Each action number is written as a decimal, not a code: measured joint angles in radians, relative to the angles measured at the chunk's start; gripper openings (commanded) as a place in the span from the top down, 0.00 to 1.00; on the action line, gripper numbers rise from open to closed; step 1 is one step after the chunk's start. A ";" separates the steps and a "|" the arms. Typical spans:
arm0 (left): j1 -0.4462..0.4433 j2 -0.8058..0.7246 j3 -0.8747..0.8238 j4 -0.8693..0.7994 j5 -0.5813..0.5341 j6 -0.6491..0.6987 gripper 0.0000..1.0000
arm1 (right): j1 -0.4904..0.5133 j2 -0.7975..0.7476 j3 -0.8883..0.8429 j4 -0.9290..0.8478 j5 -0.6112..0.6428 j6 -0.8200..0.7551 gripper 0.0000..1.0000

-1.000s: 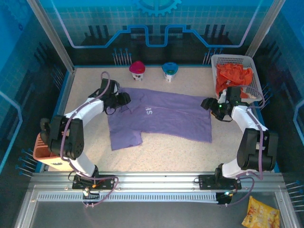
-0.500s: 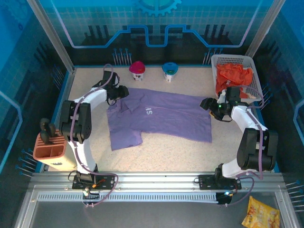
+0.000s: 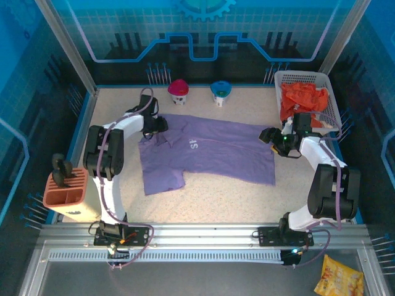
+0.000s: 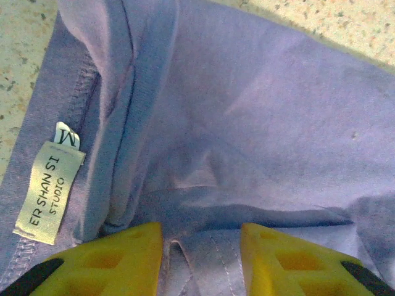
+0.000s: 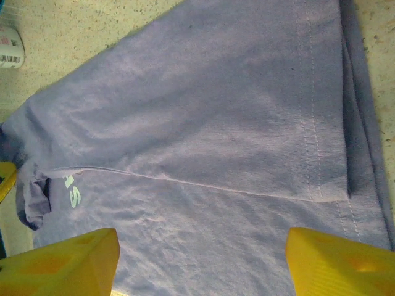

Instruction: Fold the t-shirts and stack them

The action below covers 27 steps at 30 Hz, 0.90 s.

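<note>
– Left gripper (image 4: 200,246) first: what do you see there?
– Your yellow fingers (image 4: 142,246) stand narrow at the neck corner of the lavender t-shirt (image 3: 210,151), with a pucker of its cloth between them. Whether they truly pinch it, I cannot tell. The neck label (image 4: 48,188), reading ER SHAN SI STUDIO, lies just to their left.
– And the right gripper (image 5: 200,259)?
– Spread wide, holding nothing, over the same shirt's right edge, near the stitched hem.
– Where do the shirts lie?
– Your lavender one is spread across the middle of the table (image 3: 247,203), between the two arms. The orange-red t-shirts (image 3: 302,98) sit heaped in the white basket (image 3: 331,98) at the far right corner, just beyond your right gripper.
</note>
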 measured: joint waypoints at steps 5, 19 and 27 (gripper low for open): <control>-0.015 0.008 0.000 -0.016 -0.006 -0.005 0.68 | -0.003 0.000 0.000 0.000 -0.002 0.000 0.28; -0.043 -0.053 -0.003 -0.066 -0.014 -0.026 0.93 | -0.010 0.000 0.000 -0.001 -0.027 0.000 0.28; -0.130 -0.229 -0.065 -0.083 -0.006 -0.044 0.90 | -0.015 0.000 0.000 -0.003 -0.030 -0.001 0.28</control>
